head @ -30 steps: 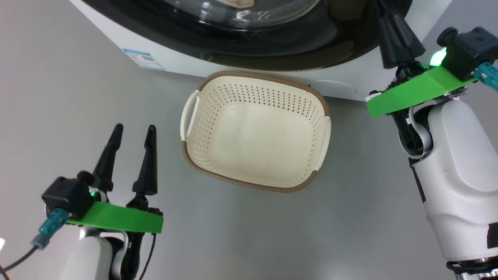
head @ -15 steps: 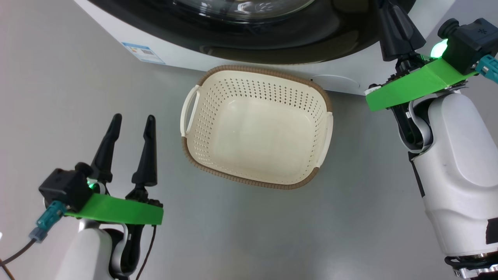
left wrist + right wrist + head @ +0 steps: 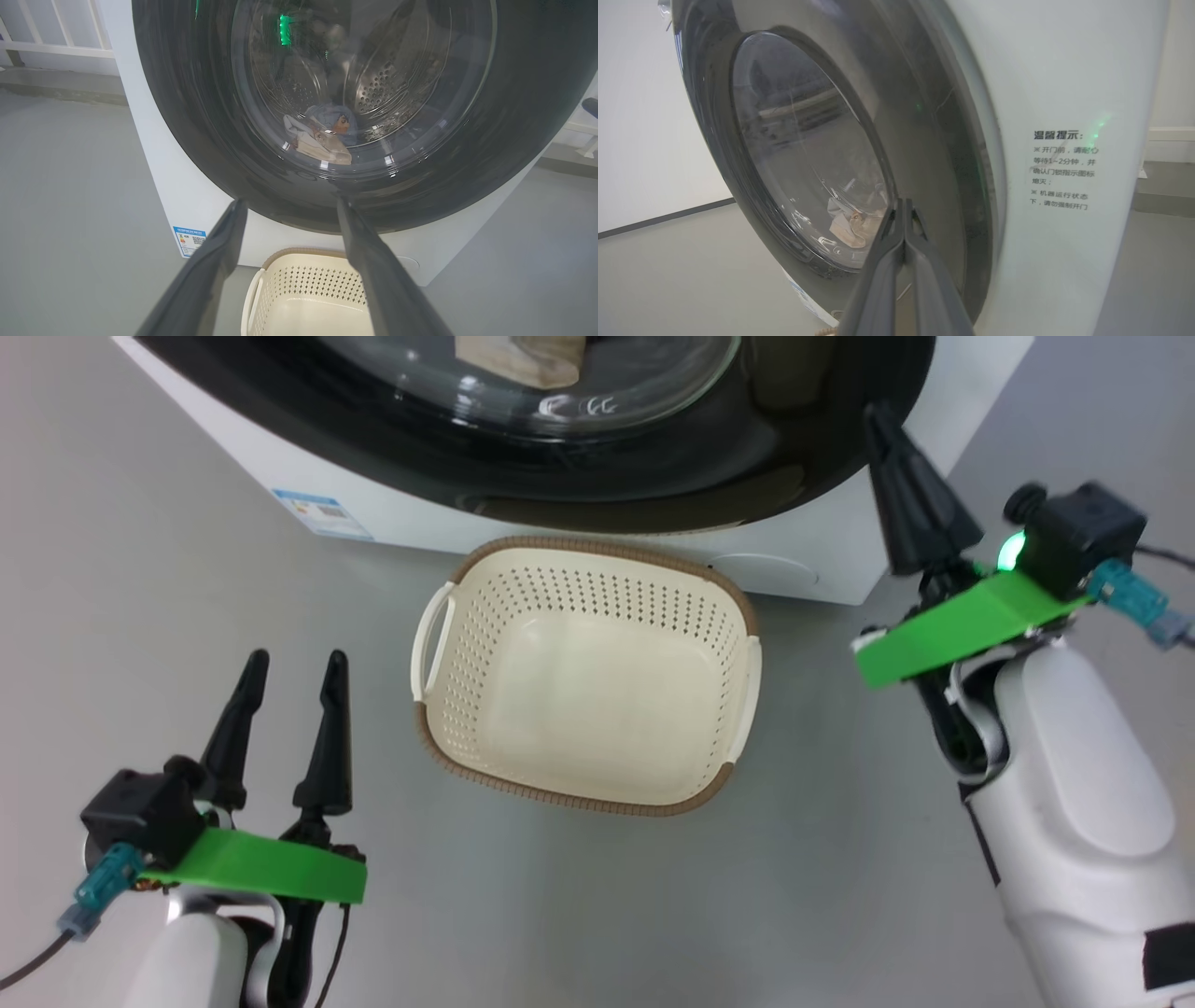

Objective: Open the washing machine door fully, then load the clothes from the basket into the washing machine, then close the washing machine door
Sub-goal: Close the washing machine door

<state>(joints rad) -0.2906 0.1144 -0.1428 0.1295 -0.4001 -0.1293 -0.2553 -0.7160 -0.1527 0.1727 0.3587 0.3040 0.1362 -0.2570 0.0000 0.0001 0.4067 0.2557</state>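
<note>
The washing machine door (image 3: pixel 187 116) lies closed against the white washing machine (image 3: pixel 840 551); whether it has latched I cannot tell. Through it I see the clothes (image 3: pixel 322 140), blue and beige, in the drum (image 3: pixel 378 88). The basket (image 3: pixel 597 597) sits empty on the floor (image 3: pixel 560 896) just in front. My right gripper (image 3: pixel 876 415), fingers pressed together, is close by the door's right rim. My left gripper (image 3: pixel 297 661), fingers apart and empty, hangs near left. I judge only confirming the latch remains.
</note>
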